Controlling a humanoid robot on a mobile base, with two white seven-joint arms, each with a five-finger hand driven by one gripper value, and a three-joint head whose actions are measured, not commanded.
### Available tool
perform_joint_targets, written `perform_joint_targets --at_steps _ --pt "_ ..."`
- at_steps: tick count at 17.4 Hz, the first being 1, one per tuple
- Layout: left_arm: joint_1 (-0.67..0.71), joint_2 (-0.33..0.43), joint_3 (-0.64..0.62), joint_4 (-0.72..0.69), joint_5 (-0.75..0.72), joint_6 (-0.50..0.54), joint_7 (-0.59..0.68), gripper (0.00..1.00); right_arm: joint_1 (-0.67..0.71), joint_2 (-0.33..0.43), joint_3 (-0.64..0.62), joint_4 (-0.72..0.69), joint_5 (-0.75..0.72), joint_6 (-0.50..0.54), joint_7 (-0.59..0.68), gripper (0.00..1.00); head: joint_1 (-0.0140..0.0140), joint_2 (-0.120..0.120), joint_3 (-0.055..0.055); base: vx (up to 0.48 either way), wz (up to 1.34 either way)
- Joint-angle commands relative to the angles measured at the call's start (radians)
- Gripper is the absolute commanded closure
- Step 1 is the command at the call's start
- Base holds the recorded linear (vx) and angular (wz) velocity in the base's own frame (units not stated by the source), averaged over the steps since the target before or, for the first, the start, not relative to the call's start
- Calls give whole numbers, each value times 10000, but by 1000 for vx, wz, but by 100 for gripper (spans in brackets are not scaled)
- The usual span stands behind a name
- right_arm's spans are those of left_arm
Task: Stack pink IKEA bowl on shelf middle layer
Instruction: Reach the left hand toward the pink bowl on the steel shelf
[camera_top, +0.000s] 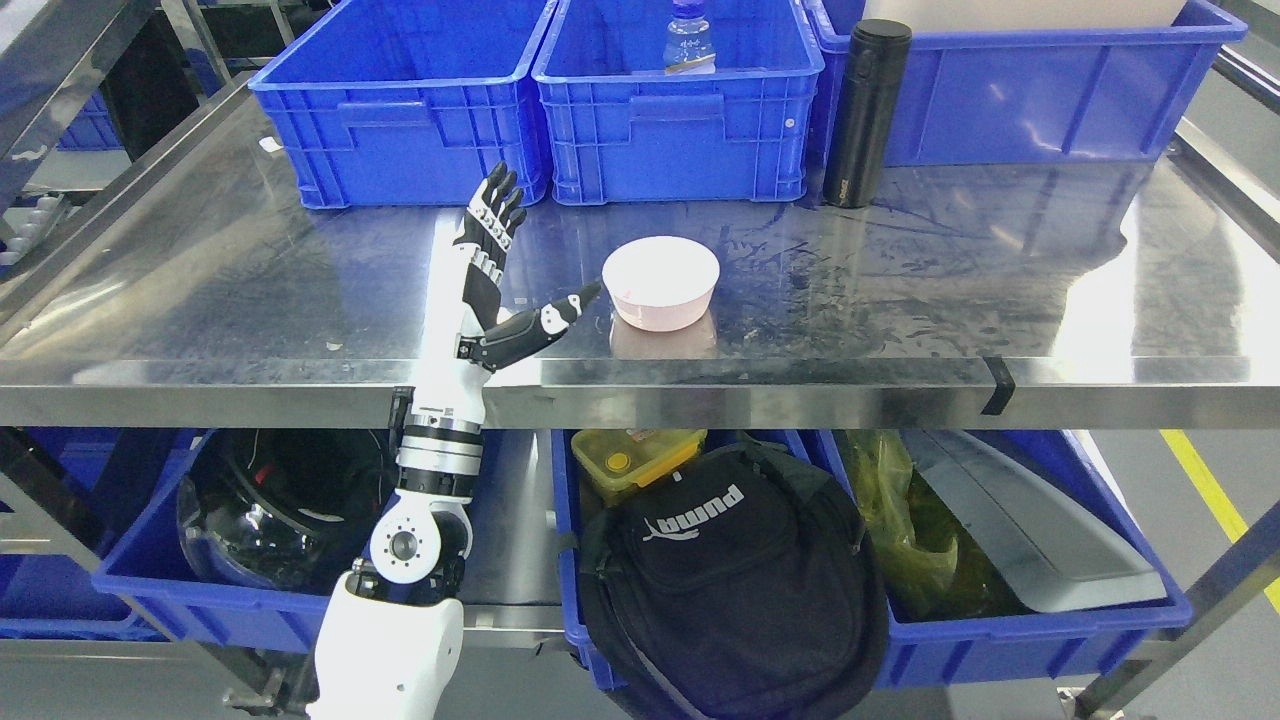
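A pink bowl (661, 283) stands upright on the steel shelf (250, 290), near its front edge and a little right of the middle. My left hand (535, 255) reaches up over the shelf edge just left of the bowl. It is open, with the fingers (495, 215) spread upward and the thumb (560, 315) pointing at the bowl's left side, a small gap away. Nothing is held. The right arm does not show.
Three blue bins (400, 100) line the back of the shelf; the middle one holds a water bottle (689, 38). A black flask (865, 113) stands right of it. Below are blue bins with a black bag (735, 575), a helmet (270, 500) and a yellow box (630, 460).
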Motion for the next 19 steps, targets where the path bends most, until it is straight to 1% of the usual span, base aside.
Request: perform_joint_targets --at_steps 1,4,5,6,8,9,11,12,13,15,16,17,19 --pt "0 175 17 12 0 26 -16 0 215 -175 0 -175 0 7 -1 0 0 0 0 0 0" --pt "-106 175 63 12 0 -35 -321 0 215 -175 0 -175 0 7 -1 0 0 0 0 0 0" --pt "-274 175 94 12 0 -50 -794 0 215 -175 0 -175 0 7 -1 0 0 0 0 0 0" --pt "-579 563 94 12 -16 -81 -1406 0 215 -175 0 -175 0 7 -1 0 0 0 0 0 0" --pt "-1314 1956 94 72 -351 -66 -2846 0 215 -175 0 -175 0 7 -1 0 0 0 0 0 0" --pt "-1911 2784 124 255 -900 -51 -3689 0 215 -175 0 -175 0 7 -1 0 0 0 0 0 0" --pt "-2573 3769 109 441 -2080 -50 -5116 0 215 -175 0 -175 0 7 -1 0 0 0 0 0 0" --pt "-2850 4093 94 426 -2831 -35 -5990 0 215 -175 0 -175 0 7 -1 0 0 0 0 0 0" --pt "-3172 4354 79 395 -3704 -35 -7168 0 215 -175 0 -175 0 7 -1 0 0 0 0 0 0" --pt "-3664 4647 -28 395 -4614 -35 -8844 0 215 -175 0 -175 0 7 -1 0 0 0 0 0 0" --pt "-3818 4830 -181 395 -4876 -35 -9292 0 215 -175 0 -175 0 7 -1 0 0 -1 0 0 0" --pt "-4062 4893 -395 395 -4924 -35 -9327 0 215 -175 0 -175 0 7 -1 0 0 0 0 0 0" --pt "-4340 4741 -626 395 -4925 -50 -9389 0 215 -175 0 -175 0 7 -1 0 0 0 0 0 0"
